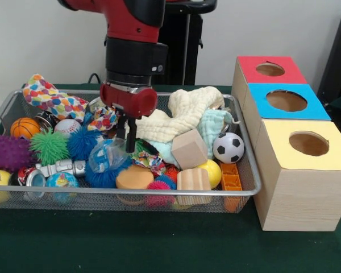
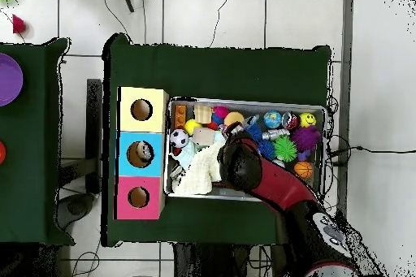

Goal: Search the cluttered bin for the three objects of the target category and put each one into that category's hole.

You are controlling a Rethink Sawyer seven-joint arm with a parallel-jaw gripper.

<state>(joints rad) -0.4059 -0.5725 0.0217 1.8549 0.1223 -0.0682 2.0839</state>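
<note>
My gripper (image 1: 128,135) hangs from the red and black arm (image 1: 131,51) and reaches down into the wire bin (image 1: 247,190) near its middle. Its tips sit among a patterned cloth (image 1: 145,154), a blue spiky ball (image 1: 82,142) and a cream cloth (image 1: 184,111). Beside the bin stand three wooden boxes, each with a round hole on top: red (image 1: 270,69), blue (image 1: 287,100) and yellow (image 1: 308,143). In the overhead view the arm (image 2: 244,164) covers the gripper, over the bin (image 2: 244,101).
The bin also holds a wooden cube (image 1: 188,149), soccer ball (image 1: 228,147), yellow ball (image 1: 211,170), orange block (image 1: 231,177), green spiky ball (image 1: 48,147), purple spiky ball (image 1: 8,152), basketball (image 1: 24,127) and a polka-dot cloth (image 1: 48,98). Green cloth covers the table (image 1: 159,239).
</note>
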